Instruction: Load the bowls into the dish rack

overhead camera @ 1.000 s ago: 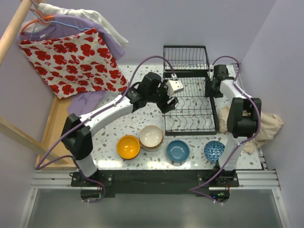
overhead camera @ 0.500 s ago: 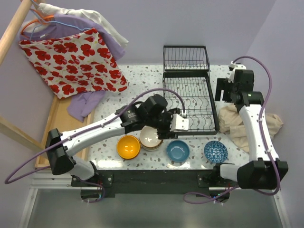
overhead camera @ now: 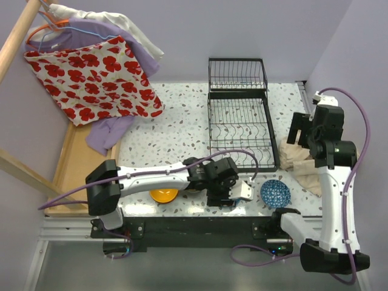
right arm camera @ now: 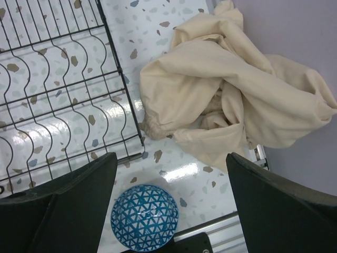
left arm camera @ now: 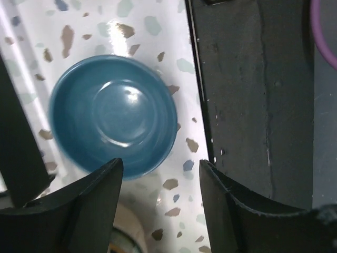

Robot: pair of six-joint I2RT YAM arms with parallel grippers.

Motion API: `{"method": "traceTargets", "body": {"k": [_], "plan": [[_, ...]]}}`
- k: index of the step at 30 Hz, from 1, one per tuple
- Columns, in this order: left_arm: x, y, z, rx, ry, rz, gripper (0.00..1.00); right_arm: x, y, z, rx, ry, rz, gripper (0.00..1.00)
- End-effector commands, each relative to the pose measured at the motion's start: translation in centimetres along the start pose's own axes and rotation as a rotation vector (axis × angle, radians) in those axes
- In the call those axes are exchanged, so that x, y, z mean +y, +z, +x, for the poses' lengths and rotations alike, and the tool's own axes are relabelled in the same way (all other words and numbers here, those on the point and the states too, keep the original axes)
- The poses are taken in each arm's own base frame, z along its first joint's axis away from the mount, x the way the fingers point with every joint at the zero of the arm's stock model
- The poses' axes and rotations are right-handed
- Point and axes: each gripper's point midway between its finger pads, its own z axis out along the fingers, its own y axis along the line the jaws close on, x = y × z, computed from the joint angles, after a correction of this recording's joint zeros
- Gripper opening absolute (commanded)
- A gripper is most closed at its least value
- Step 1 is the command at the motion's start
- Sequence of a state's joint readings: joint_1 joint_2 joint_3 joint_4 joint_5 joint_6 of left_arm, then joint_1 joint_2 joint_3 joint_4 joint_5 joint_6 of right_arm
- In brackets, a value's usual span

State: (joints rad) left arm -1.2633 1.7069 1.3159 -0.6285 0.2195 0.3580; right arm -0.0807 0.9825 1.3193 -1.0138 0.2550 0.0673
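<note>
The left gripper [left arm camera: 158, 167] hung released above the blue bowl [left arm camera: 113, 116], which sat just in front of the dish rack [overhead camera: 244, 140]. The bowl lay off-centre under the jaws, so closing there might clip its rim and skid it. The right gripper [right arm camera: 171, 161] gaped empty beside the rack.
</note>
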Motion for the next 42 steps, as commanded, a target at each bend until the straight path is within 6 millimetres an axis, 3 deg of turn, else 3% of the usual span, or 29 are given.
{"method": "traceTargets", "body": {"k": [1, 8, 15, 22, 30, 36, 42], "plan": [[-0.7, 1.9, -1.6, 0.019, 0.024, -0.031, 0.64, -1.7, -1.9, -0.2, -0.029, -0.031, 0.053, 0.89], [-2.2, 5.4, 1.3, 0.134, 0.068, -0.031, 0.64, -2.6, -4.7, -1.3, -0.123, 0.016, 0.070, 0.89], [-2.4, 6.2, -0.7, 0.129, 0.125, -0.053, 0.63, -3.3, -6.9, -0.4, -0.175, 0.041, 0.075, 0.89], [-3.8, 6.5, -0.6, 0.147, 0.183, -0.051, 0.57, -2.9, -6.6, 0.6, -0.158, 0.050, 0.053, 0.89], [-3.5, 4.4, -2.0, 0.104, 0.231, -0.074, 0.54, -2.7, -5.9, 1.5, -0.132, 0.047, 0.053, 0.89], [-2.2, 5.8, -1.9, 0.123, 0.224, -0.135, 0.45, -2.6, -5.5, 1.4, -0.123, 0.061, 0.047, 0.88], [-0.7, 5.9, -2.7, 0.111, 0.218, -0.220, 0.29, -2.4, -5.3, 0.9, -0.119, 0.082, 0.041, 0.88]]}}
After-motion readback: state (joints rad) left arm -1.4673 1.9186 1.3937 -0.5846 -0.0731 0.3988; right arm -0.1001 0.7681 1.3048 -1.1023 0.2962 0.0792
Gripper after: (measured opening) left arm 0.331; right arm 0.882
